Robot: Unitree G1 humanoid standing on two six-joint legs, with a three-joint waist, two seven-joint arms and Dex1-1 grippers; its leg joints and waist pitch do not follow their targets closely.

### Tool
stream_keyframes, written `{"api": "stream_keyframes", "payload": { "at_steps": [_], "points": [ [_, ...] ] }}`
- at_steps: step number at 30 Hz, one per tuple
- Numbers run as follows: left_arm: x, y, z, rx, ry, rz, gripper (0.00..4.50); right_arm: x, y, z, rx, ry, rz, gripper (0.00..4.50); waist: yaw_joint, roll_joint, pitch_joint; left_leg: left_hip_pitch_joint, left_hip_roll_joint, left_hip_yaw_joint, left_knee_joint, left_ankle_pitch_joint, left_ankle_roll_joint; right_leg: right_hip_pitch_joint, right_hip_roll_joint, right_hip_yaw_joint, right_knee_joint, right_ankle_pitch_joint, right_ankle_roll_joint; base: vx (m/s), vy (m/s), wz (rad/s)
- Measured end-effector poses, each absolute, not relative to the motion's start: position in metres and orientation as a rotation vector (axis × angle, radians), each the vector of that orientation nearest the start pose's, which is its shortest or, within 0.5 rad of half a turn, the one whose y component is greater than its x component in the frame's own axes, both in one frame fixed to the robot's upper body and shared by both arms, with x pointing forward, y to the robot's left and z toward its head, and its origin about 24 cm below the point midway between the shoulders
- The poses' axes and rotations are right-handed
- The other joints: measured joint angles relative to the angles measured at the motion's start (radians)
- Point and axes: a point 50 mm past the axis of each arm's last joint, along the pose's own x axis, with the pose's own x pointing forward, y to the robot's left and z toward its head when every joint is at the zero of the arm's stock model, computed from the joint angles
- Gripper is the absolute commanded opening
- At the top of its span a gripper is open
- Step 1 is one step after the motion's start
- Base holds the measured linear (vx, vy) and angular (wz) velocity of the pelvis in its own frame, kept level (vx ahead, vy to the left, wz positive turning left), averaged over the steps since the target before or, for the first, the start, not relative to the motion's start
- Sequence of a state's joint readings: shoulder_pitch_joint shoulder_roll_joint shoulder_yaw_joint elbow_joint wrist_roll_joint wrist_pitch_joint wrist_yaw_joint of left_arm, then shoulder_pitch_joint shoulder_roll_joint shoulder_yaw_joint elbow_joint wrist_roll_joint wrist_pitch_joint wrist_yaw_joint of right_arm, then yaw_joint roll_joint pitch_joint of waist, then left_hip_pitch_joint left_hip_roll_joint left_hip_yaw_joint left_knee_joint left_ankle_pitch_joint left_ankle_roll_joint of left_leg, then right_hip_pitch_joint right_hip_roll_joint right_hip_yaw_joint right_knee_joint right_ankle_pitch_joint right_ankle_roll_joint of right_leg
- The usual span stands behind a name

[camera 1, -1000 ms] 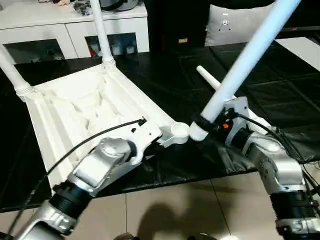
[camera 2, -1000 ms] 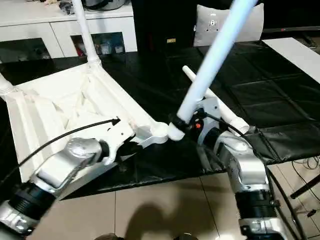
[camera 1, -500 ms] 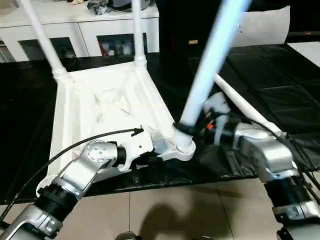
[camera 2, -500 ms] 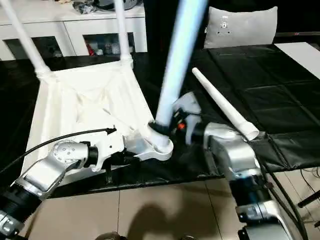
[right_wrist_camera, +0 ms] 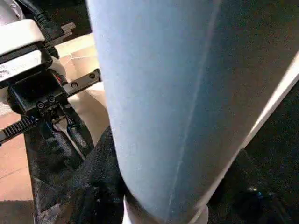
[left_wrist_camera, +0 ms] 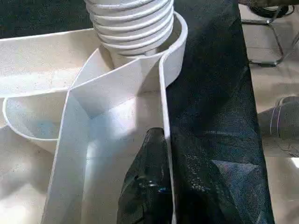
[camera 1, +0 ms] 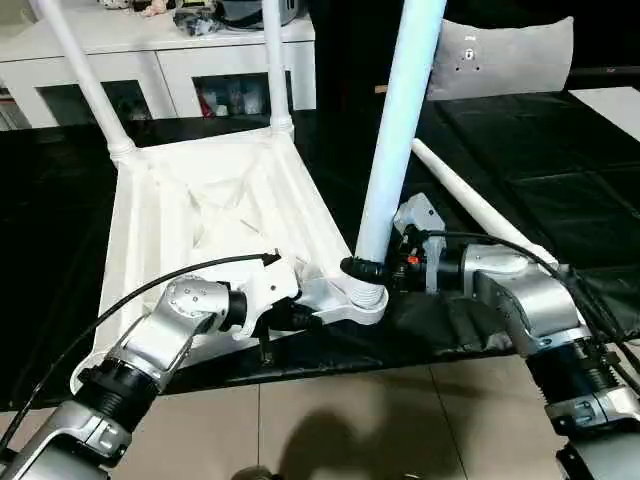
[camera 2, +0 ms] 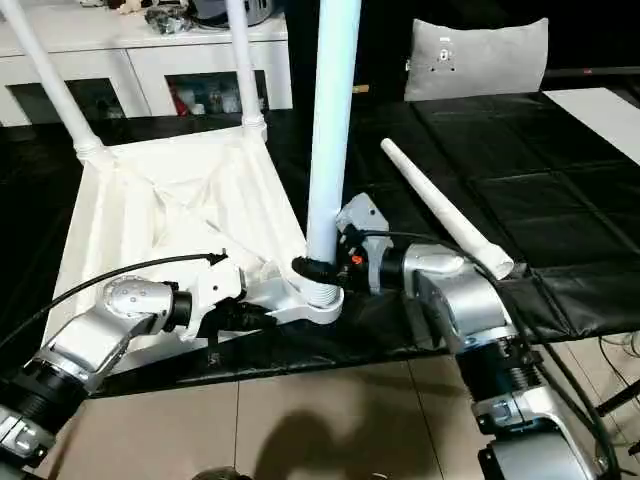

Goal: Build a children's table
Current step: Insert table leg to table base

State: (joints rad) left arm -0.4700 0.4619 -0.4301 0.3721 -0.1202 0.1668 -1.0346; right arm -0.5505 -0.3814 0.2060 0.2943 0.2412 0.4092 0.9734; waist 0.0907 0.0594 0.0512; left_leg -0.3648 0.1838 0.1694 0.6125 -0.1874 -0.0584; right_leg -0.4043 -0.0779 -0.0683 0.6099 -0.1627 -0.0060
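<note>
Upside-down white plastic tabletop on black mat, two tapered white legs at far corners, a third long white tubular leg upright with threaded end in near corner socket; a spare leg lying beside. Right gripper clamped on third leg, left gripper bracing the tabletop rim, jaws' gap impossible to tell. Swung from a steep tilt to vertical within the last second; next, likely twisting to seat the thread.

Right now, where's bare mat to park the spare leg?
Bare black mat right of the loose leg, toward the grey cushion. Crowded at the near socket: both tools, right tool on the upright leg, left tool on the tabletop.
</note>
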Motion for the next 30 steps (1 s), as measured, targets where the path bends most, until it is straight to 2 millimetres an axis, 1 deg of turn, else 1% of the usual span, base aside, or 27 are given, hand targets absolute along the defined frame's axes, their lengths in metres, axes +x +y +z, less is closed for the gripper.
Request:
{"api": "stream_keyframes", "payload": {
  "at_steps": [7, 14, 17, 21, 22, 25, 28, 30],
  "points": [
    [0.294, 0.126, 0.04, 0.39, 0.425, -1.296, 0.0, 0.318, -0.132, 0.088, -0.125, 0.356, 1.139, 1.89, 0.0, 0.001, -0.001, 0.001, -0.002, 0.0, -0.002, 0.0, 0.0, 0.0, -0.001, 0.0, 0.0, 0.0, 0.0, 0.0, 0.0, 0.0],
    [0.293, 0.126, 0.039, 0.387, 0.42, -1.303, 0.0, 0.318, -0.132, 0.088, -0.122, 0.359, 1.143, 1.89, 0.0, 0.002, -0.001, 0.001, -0.003, 0.0, -0.004, 0.0, 0.0, 0.0, -0.002, 0.0, 0.0, -0.001, 0.001, 0.0, 0.0, 0.0],
    [0.293, 0.128, 0.039, 0.387, 0.418, -1.301, 0.0, 0.32, -0.132, 0.086, -0.094, 0.361, 1.141, 1.89, -0.002, 0.003, -0.002, 0.001, -0.003, 0.0, -0.005, 0.0, 0.0, 0.0, -0.002, 0.0, 0.0, -0.001, 0.001, 0.0, 0.0, 0.0],
    [0.293, 0.129, 0.038, 0.397, 0.411, -1.295, 0.0, 0.322, -0.135, 0.081, 0.003, 0.364, 1.115, 1.89, -0.005, 0.003, -0.002, 0.002, -0.003, 0.0, -0.006, 0.0, 0.0, 0.0, -0.002, 0.0, -0.001, -0.001, 0.001, 0.0, 0.0, 0.0],
    [0.293, 0.129, 0.038, 0.398, 0.411, -1.294, 0.0, 0.323, -0.137, 0.078, 0.066, 0.36, 1.102, 1.88, -0.005, 0.003, -0.002, 0.002, -0.003, 0.0, -0.007, 0.0, 0.0, 0.0, -0.002, -0.001, -0.001, -0.001, 0.001, 0.0, 0.0, 0.0],
    [0.293, 0.128, 0.038, 0.398, 0.409, -1.295, 0.0, 0.322, -0.143, 0.073, 0.162, 0.359, 1.075, 1.88, -0.004, 0.003, -0.002, 0.002, -0.003, 0.0, -0.008, 0.0, 0.0, 0.0, -0.002, 0.0, -0.002, -0.001, 0.001, 0.0, 0.0, 0.0],
    [0.292, 0.126, 0.038, 0.401, 0.405, -1.301, 0.0, 0.317, -0.15, 0.065, 0.246, 0.346, 1.042, 1.88, 0.0, 0.006, -0.004, 0.002, -0.003, 0.0, -0.009, 0.0, 0.0, 0.001, -0.002, -0.001, -0.003, -0.001, 0.001, 0.0, 0.0, 0.0],
    [0.291, 0.126, 0.037, 0.396, 0.404, -1.302, 0.0, 0.314, -0.153, 0.061, 0.262, 0.337, 1.029, 1.88, 0.0, 0.01, -0.007, 0.001, -0.005, 0.0, -0.01, 0.0, 0.0, 0.001, -0.003, 0.0, -0.004, -0.001, 0.001, 0.0, 0.0, 0.0]
  ]
}}
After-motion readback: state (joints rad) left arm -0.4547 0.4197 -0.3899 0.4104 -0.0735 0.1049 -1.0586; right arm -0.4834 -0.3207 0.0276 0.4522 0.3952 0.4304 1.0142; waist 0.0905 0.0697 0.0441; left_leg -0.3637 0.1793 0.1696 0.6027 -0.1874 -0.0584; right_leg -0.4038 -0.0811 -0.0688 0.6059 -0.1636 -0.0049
